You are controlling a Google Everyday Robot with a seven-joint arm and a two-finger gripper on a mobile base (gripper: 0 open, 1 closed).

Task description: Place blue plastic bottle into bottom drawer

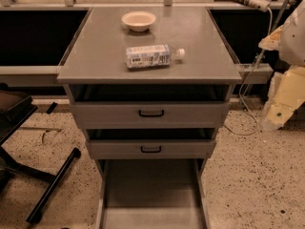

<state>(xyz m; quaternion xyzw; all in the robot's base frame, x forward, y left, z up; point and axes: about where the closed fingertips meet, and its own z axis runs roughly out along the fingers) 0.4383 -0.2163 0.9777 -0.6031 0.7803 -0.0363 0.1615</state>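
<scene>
Centrally, the blue plastic bottle [148, 56] is laid on its side on the cabinet top [95, 51], cap toward 3 o'clock. At 6 o'clock the bottom drawer [151, 194] is pulled open, presumably to receive it. The gripper [281, 101] is held at 3 o'clock, well apart; it is open.

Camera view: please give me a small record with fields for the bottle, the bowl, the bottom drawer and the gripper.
blue plastic bottle: lies on its side on the cabinet top, cap pointing right
bowl: upright, behind the bottle, apart from it
bottom drawer: pulled open, bottle not in it
gripper: at the right edge, beside the cabinet, away from the bottle
task state: not yet done
</scene>
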